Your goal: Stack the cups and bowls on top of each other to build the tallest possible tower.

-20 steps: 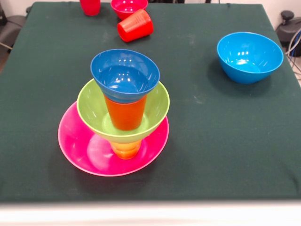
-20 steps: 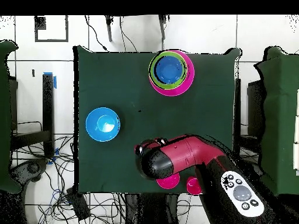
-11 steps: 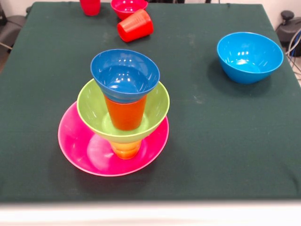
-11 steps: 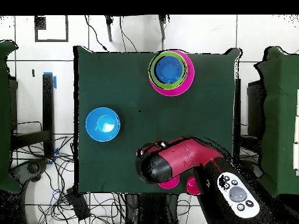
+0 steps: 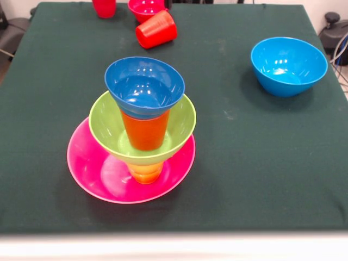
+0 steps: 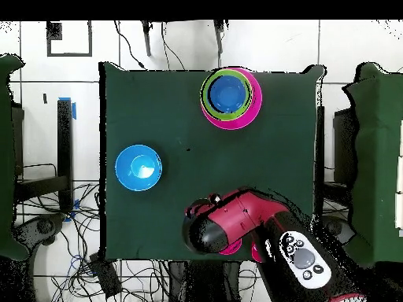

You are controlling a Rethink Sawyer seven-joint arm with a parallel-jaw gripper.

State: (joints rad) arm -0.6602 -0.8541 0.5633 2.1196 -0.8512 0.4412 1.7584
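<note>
The tower (image 5: 140,128) sits near one edge of the table (image 5: 228,163): pink bowl (image 5: 89,168), yellow cup (image 5: 145,173), green bowl (image 5: 182,128), orange cup (image 5: 145,130), small blue bowl (image 5: 144,87) on top. I'd worry it's top-heavy on those narrow cups, so a nudge or an off-centre placement could topple it. The arm (image 6: 228,224) hangs over the red pieces across the table from the tower; can't tell if the gripper's open or shut.

One camera is sitting low across the table (image 5: 261,179), looking at a slant along the green cloth from its near edge toward the far edge, close enough that the tower (image 5: 142,128) is filling the left middle. The other is hanging high above, looking straight down and taking in the whole table (image 6: 260,173) with floor around it. Both are sharing the tower (image 6: 230,96), the light blue bowl (image 5: 288,65) (image 6: 138,167) and the cloth between.
</note>
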